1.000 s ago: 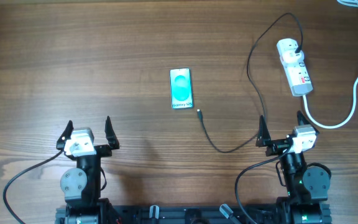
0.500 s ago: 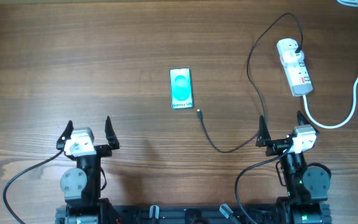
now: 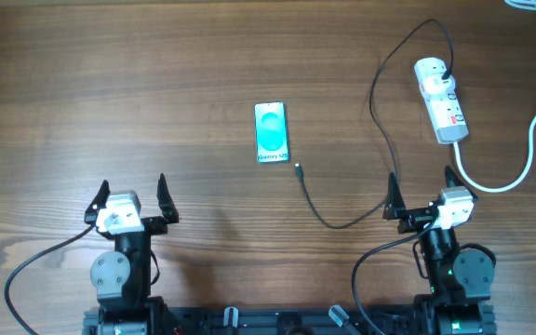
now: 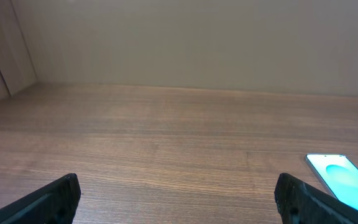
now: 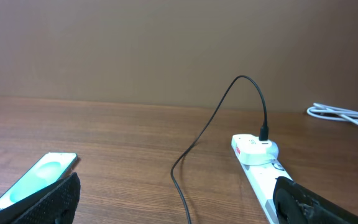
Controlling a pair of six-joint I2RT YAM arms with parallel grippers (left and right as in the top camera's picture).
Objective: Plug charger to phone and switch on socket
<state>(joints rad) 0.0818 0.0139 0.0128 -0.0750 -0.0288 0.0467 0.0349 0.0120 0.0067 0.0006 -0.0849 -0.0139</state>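
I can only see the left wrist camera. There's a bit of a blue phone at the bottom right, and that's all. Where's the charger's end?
Observer: The charger plug lies on the table just off the phone's near right corner, apart from it and not plugged in.
Operator: Where does its wire go?
Observer: It curves toward the right arm, then loops away to the socket at the far right, where its other end sits plugged in.
Operator: Is the other hand holding anything?
Observer: No. The right gripper is open and empty, near the front edge.
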